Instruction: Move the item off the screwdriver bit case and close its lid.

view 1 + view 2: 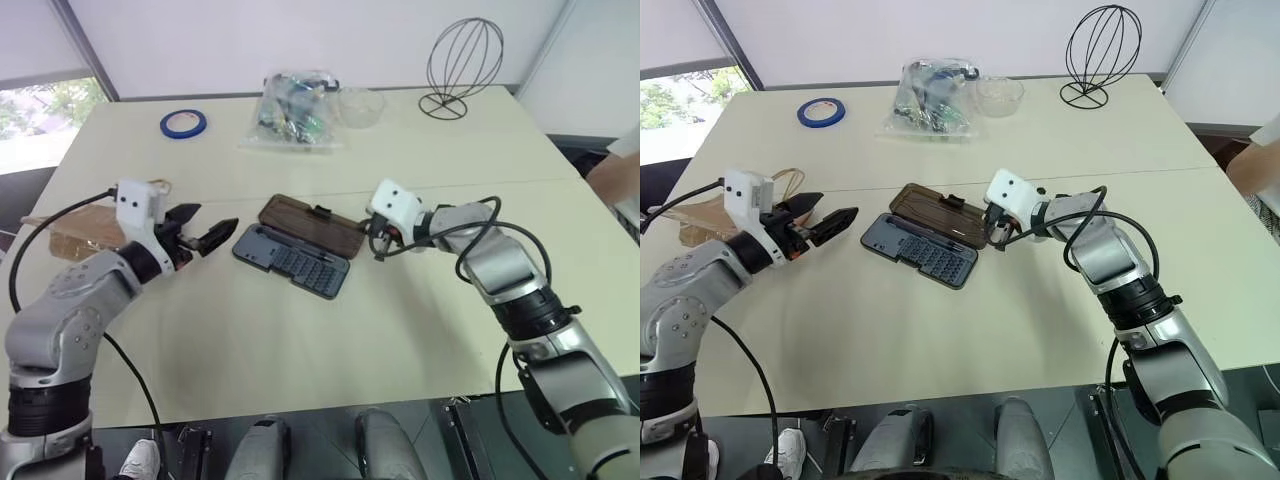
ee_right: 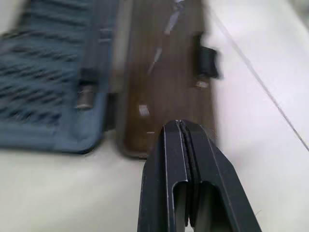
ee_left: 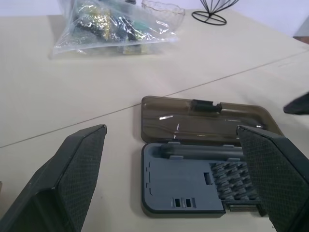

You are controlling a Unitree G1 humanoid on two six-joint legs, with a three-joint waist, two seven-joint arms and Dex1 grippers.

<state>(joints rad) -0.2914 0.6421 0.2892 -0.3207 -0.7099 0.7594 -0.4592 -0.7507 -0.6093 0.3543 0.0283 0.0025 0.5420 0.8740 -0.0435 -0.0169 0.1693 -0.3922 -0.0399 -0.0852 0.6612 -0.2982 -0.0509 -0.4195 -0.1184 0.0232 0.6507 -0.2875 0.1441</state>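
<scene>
The screwdriver bit case [image 1: 292, 260] lies open in the middle of the table, its blue-grey tray of bits facing up with nothing on it. Its smoky brown lid [image 1: 312, 228] lies flat on the table on the far side of the tray. The item, a brown kraft paper bag [image 1: 700, 215], lies at the table's left edge, partly behind my left arm. My left gripper [image 1: 215, 220] stands open and empty just left of the case, pointing at it. My right gripper [image 1: 378, 243] is shut on nothing, its fingertips [image 2: 179, 128] at the lid's right end.
At the back of the table are a blue tape roll [image 1: 183, 124], a clear plastic bag of small parts [image 1: 290, 110], a clear bowl [image 1: 360, 105] and a black wire head-shaped stand [image 1: 462, 65]. A person's arm [image 1: 615, 170] shows at the right edge.
</scene>
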